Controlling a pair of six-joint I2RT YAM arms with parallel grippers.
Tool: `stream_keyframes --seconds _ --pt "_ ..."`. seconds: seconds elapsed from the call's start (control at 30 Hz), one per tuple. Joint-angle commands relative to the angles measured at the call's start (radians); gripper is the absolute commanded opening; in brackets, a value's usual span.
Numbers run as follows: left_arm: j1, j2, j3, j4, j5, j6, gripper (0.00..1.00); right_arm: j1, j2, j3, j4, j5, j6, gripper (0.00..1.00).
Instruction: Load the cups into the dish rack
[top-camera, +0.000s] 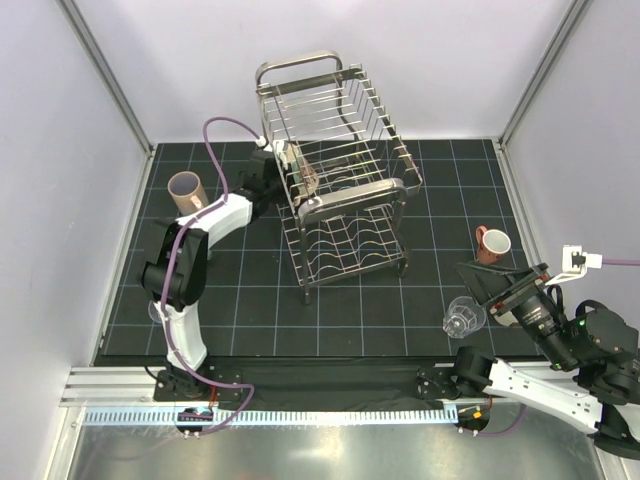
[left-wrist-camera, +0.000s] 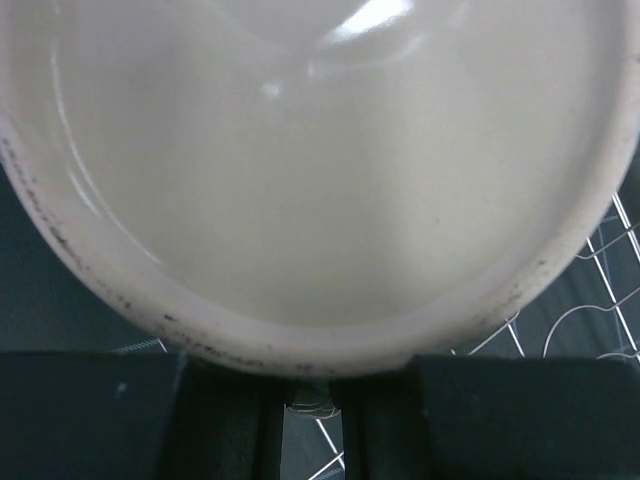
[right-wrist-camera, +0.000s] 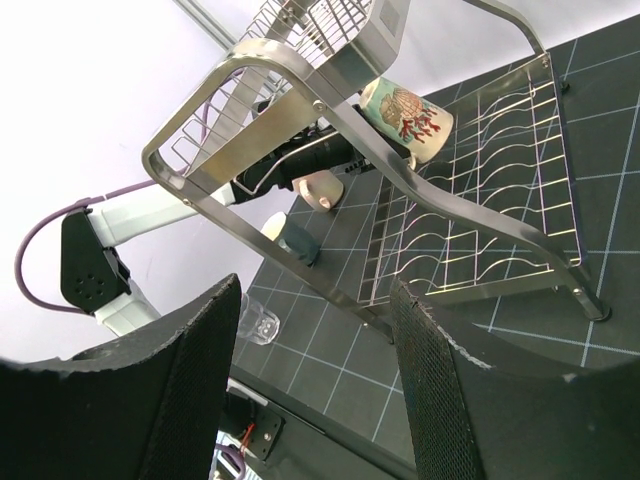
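Observation:
The steel wire dish rack (top-camera: 345, 190) stands mid-table; it also shows in the right wrist view (right-wrist-camera: 330, 110). My left gripper (top-camera: 283, 160) reaches in beneath its upper tier from the left, shut on a cream mug (left-wrist-camera: 320, 160) that fills the left wrist view. In the right wrist view this mug (right-wrist-camera: 405, 118) shows a coral pattern. My right gripper (top-camera: 495, 288) is open and empty at the near right, with its fingers (right-wrist-camera: 195, 400) wide apart. A clear glass tumbler (top-camera: 464, 318) sits just left of it. A red-brown mug (top-camera: 493, 243) stands behind it.
A brown-and-cream mug (top-camera: 186, 190) stands at the far left. Another glass tumbler (top-camera: 157, 312) sits by the left arm's base and shows in the right wrist view (right-wrist-camera: 258, 322). A purple cable (top-camera: 225, 150) loops over the left arm. White walls close in the mat.

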Motion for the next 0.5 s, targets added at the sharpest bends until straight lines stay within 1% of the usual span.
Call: stream_keyframes --seconds 0.0,0.03,0.1,0.17,0.4,0.43,0.47 --pt "-0.001 -0.041 0.008 0.175 -0.068 0.035 0.0 0.002 0.021 -0.002 0.001 0.014 0.006 0.63" --pt "-0.001 -0.038 0.011 0.171 -0.097 0.04 0.01 0.001 0.022 -0.002 0.001 0.014 0.006 0.63" --pt "-0.001 -0.03 0.017 0.159 -0.105 0.04 0.02 0.001 0.022 -0.005 0.004 0.012 0.008 0.63" --pt "-0.001 -0.026 0.017 0.152 -0.108 0.034 0.14 0.002 0.019 -0.012 0.005 0.014 0.009 0.63" --pt "-0.001 -0.02 0.005 0.163 -0.094 0.019 0.27 0.002 0.008 -0.022 0.001 0.015 0.017 0.63" --pt "-0.001 -0.02 0.003 0.165 -0.093 0.017 0.34 0.002 0.007 -0.022 0.001 0.015 0.018 0.63" --pt "-0.001 -0.017 0.003 0.166 -0.09 0.012 0.37 0.002 0.008 -0.02 -0.004 0.017 0.017 0.63"
